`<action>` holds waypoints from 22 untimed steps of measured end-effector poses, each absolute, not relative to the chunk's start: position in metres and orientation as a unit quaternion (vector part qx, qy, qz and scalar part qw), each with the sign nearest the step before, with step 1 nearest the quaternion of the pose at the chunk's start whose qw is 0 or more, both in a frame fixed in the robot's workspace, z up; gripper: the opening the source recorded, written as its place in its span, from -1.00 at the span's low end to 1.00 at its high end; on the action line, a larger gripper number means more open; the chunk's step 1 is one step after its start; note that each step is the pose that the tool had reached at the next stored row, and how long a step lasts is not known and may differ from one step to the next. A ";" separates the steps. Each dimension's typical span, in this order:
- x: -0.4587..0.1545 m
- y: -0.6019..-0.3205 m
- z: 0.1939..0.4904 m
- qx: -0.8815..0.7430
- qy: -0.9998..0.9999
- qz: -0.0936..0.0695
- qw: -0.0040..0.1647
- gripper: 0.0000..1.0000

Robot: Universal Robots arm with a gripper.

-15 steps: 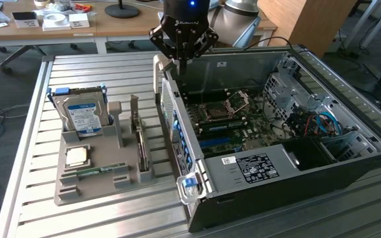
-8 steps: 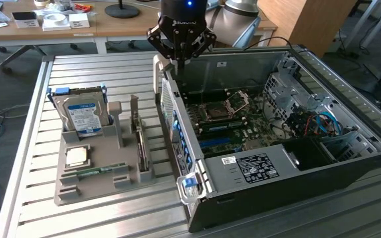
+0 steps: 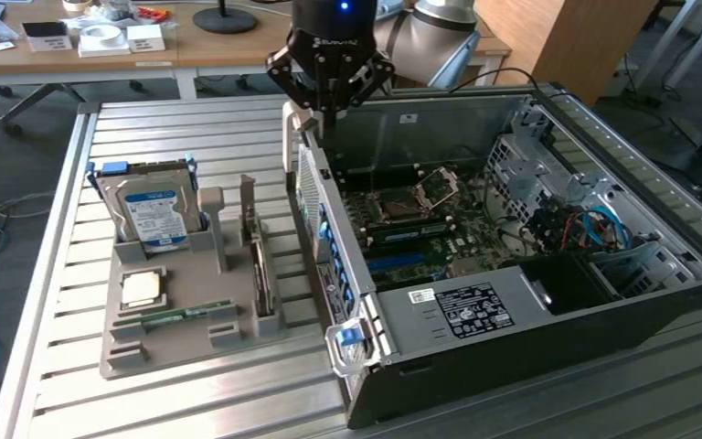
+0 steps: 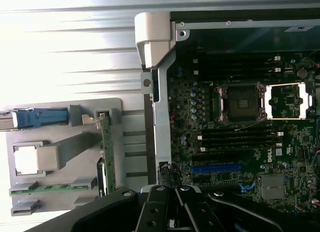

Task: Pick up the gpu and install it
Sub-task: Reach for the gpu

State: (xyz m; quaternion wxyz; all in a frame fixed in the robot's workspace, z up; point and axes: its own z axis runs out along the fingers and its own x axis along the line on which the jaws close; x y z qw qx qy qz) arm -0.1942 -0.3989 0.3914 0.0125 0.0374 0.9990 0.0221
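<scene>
The gpu (image 3: 259, 270) stands on edge in a slot of the grey holder (image 3: 193, 346), a thin card with its metal bracket (image 3: 249, 197) rising at the far end. In the wrist view the gpu (image 4: 106, 142) appears as a narrow green strip. My gripper (image 3: 329, 110) hangs above the far end of the open computer case (image 3: 510, 306), over its side wall and apart from the gpu. Its dark fingers (image 4: 186, 208) are pressed together and shut, with nothing between them. The motherboard (image 4: 240, 122) lies exposed, with a blue slot (image 4: 216, 168).
The holder also carries a silver hard drive with a blue label (image 3: 150, 215), a square processor (image 3: 142, 288) and a green memory stick (image 3: 186, 315). It sits on a slatted metal table (image 3: 180, 128). A wooden desk with small items (image 3: 107, 41) stands behind.
</scene>
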 end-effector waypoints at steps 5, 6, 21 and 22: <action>-0.196 -0.399 0.391 0.037 0.999 0.022 0.012 -0.79; -0.196 -0.399 0.391 0.037 0.999 0.022 0.012 -0.79; -0.205 -0.399 0.391 0.037 0.999 0.022 0.012 -0.79; -0.205 -0.399 0.391 0.037 0.999 0.022 0.012 -0.79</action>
